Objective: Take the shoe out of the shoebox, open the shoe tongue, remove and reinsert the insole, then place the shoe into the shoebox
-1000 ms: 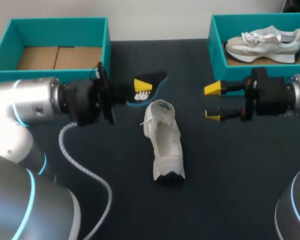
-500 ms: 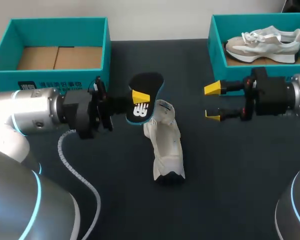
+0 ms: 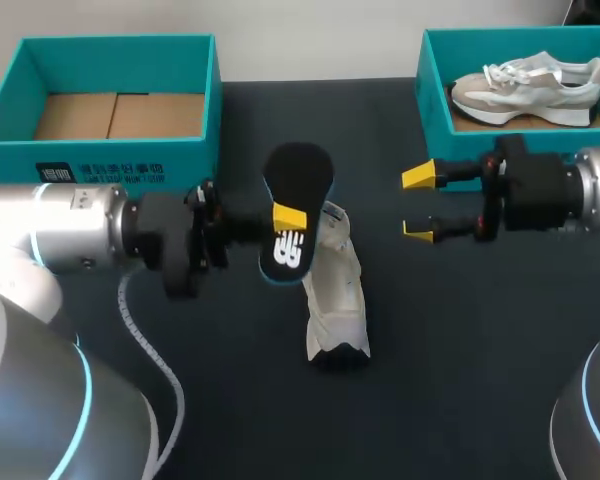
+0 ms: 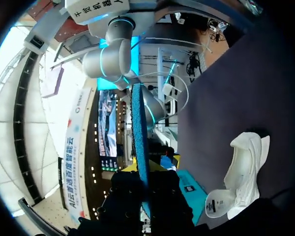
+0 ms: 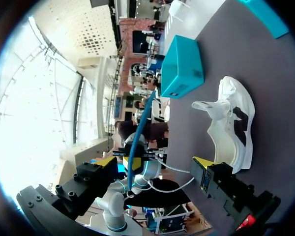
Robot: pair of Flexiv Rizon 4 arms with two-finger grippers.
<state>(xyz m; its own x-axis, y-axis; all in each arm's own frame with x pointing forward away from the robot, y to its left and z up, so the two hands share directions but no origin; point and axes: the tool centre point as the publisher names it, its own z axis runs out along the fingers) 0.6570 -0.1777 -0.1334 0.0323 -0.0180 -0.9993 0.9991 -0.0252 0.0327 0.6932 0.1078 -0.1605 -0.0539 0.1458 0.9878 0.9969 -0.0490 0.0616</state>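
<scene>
Head view: your left gripper (image 3: 285,222) was clamped on insole (image 3: 300,172), fingers narrow, pinching it mid-length with logo side up. Insole hung beside open collar of white shoe (image 3: 335,290), which lay just ahead of and below fingertips; likely lined up for reinserting. Your right gripper (image 3: 420,203) stood wide and held nothing, shoe apart ahead of its tips, probably placed to steady shoe. Shoebox (image 3: 100,158) sat off to left gripper's side, reachable for final placing.

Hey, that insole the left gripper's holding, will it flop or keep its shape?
Probably keeps its shape: the insole runs straight past both sides of the left gripper without drooping. Likely light: it looks thin edge-on in the left wrist view.
</scene>
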